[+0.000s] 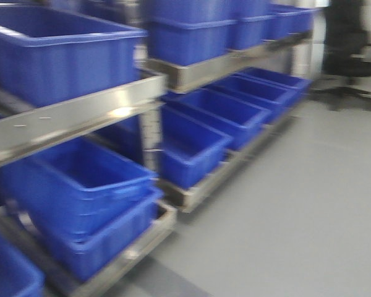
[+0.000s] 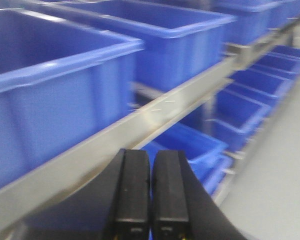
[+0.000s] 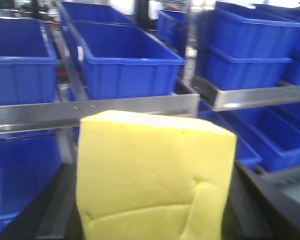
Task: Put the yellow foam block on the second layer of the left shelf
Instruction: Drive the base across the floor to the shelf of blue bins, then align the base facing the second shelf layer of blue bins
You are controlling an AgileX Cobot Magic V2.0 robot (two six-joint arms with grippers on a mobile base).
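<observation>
Right wrist view: yellow foam block point(image 3: 155, 170), roughly cubic and matte, with creases across its near face, fills the lower centre. It sits between the 2 dark fingers point(image 3: 260, 205) of the right tool point(image 3: 154, 212), which is clamped on the block's sides. The block is held out in front of the shelving and rests on no shelf layer. Behind it a horizontal steel shelf rail point(image 3: 115, 107) carries deep blue plastic bins point(image 3: 125, 60), with more of them on the layer below.

Left wrist view: the left tool point(image 2: 149, 200) has its 2 black fingers nearly closed with nothing between them. It is close to the rail, which runs diagonally above it.

Front view is blurred. It shows 2 racks with bins on every visible layer, a smooth grey floor point(image 1: 309, 204) and a black office chair point(image 1: 349, 43) at the far right.
</observation>
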